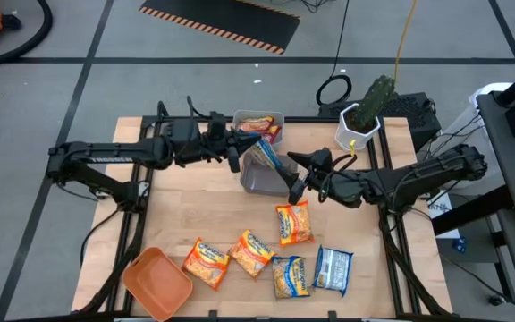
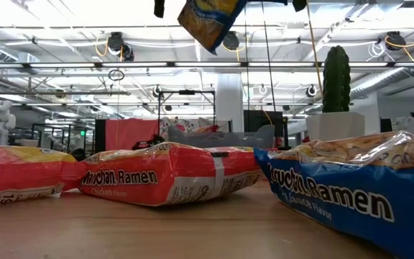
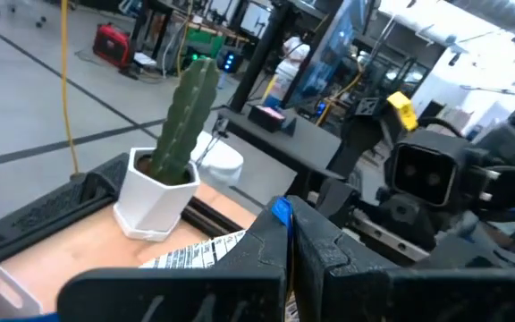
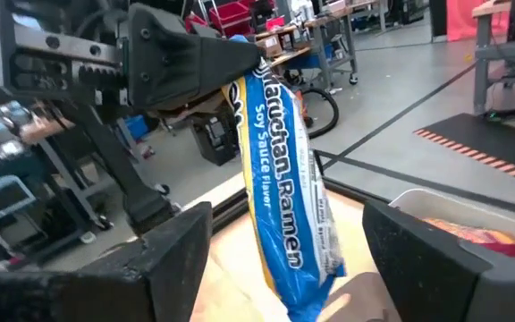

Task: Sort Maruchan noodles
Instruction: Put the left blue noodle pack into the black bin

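1. While the left gripper (image 1: 233, 152) hangs a blue Maruchan packet (image 4: 282, 192) over the grey bin (image 1: 266, 182), its fingers are pinched shut on the packet's top edge.
2. Right gripper (image 1: 294, 175) sits beside it, fingers spread wide, holding nothing.
3. Step looks like a handover of the blue packet.
4. Next: pass it to the right gripper, then fetch the loose packets (image 1: 293, 223) on the table (image 1: 177, 215).

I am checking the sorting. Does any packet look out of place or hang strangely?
Yes. One blue packet is not on the table: it hangs in the air above the grey bin, pinched at its top edge by the shut left hand. The open right hand waits beside it.
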Tool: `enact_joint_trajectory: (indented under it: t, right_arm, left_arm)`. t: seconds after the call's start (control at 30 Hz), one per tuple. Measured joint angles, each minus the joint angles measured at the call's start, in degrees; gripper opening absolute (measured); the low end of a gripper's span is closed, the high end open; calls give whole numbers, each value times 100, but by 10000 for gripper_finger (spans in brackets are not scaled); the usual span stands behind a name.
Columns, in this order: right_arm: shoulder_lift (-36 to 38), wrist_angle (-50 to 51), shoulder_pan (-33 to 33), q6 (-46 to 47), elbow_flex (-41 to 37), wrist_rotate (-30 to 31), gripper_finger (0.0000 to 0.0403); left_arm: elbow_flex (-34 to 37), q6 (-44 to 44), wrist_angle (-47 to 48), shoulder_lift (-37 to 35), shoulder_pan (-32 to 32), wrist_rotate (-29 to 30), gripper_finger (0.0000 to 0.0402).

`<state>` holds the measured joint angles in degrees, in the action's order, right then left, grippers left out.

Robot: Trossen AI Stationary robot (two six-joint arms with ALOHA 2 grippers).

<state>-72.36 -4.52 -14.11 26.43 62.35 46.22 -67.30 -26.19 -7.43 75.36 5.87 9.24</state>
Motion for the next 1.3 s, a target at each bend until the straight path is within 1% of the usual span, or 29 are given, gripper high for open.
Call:
enact_joint_trajectory:
  t: [0.17,0.3,0.47,0.57,0.67,0.73,0.8,1.0,1.17,1.23,1.3]
  right_arm:
    - [0,46,27,-95,0,-2,306]
    - [0,25,27,147,0,2,306]
    - [0,78,84,48,0,-8,306]
    - [-52,121,245,16,0,-301,306]
    - [-155,67,375,-118,0,-351,306]
    - [-208,-150,514,-242,0,-605,306]
    - [-278,-382,666,-262,0,-983,306]
    - [-680,-419,985,-272,2,-1672,306]
    - [-872,-463,1136,-227,1,-1519,302]
    - [-869,-516,1203,-227,2,-1531,291]
    - [-869,-514,1282,-227,2,-1687,277]
  left_arm:
    - [1,63,-8,43,0,22,0]
    - [1,59,-9,41,-5,-82,0]
    - [1,112,-10,41,-37,-107,0]
    - [1,120,-8,41,-39,-114,0]
    - [1,177,92,38,-37,-114,0]
    - [1,175,190,38,-22,-114,0]
    - [1,154,191,38,1,-115,0]
    - [1,185,177,34,92,-107,0]
    - [1,148,186,34,92,-57,0]
    - [1,33,192,34,92,-57,0]
    - [1,-25,192,34,92,-57,0]
